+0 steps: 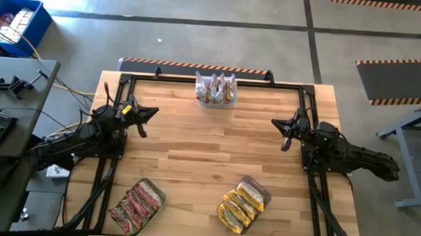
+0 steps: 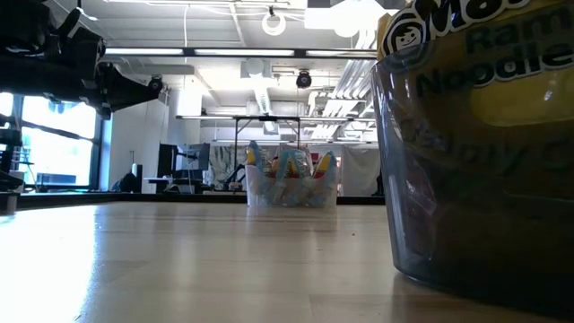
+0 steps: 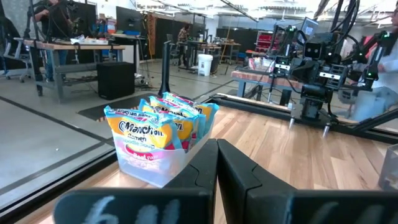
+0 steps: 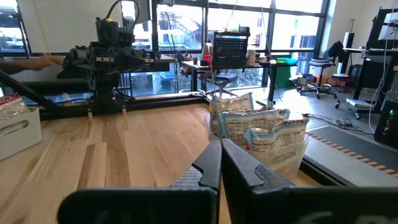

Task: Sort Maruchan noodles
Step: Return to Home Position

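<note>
High view: Maruchan noodles (image 1: 216, 88) fill the far tub (image 1: 215, 104) and two near bins (image 1: 252, 182). Left end effector (image 1: 144, 122) and right end effector (image 1: 285, 133) hang at the sides of the surface (image 1: 208, 154), fingers together; a jolt could topple the tub's upright packets

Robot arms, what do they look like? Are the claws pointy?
Both are black and chunky, built from jointed segments. The left arm has a small yellow mark near its wrist; the right arm looks plain black. The left claw and right claw each have two dark, flat, angular fingers that narrow toward the tips.
</note>
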